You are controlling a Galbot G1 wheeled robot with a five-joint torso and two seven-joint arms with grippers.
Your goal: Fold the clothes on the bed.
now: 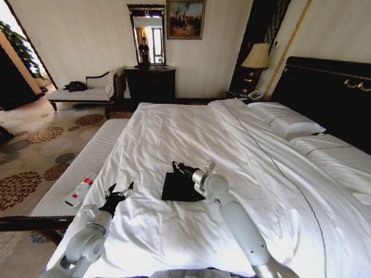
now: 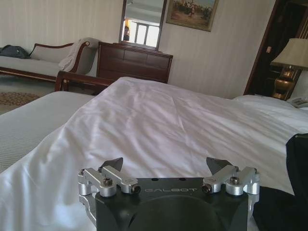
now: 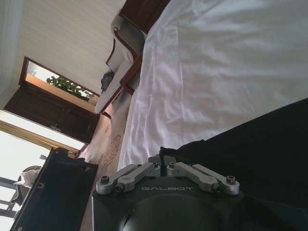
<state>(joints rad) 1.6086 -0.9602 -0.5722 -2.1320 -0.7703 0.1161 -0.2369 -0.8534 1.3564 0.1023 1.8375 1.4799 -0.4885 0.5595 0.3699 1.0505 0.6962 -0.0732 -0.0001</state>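
On my head camera the bed is all white sheets and pillows against a dark, near-black headboard, and the clothes sit on it as a plain black patch. My left gripper has black jaws on a silver-grey arm, and the right gripper is black too, on a white arm. Beside the bed, I see a beige carpet patterned with brown flower medallions, and cream striped walls.
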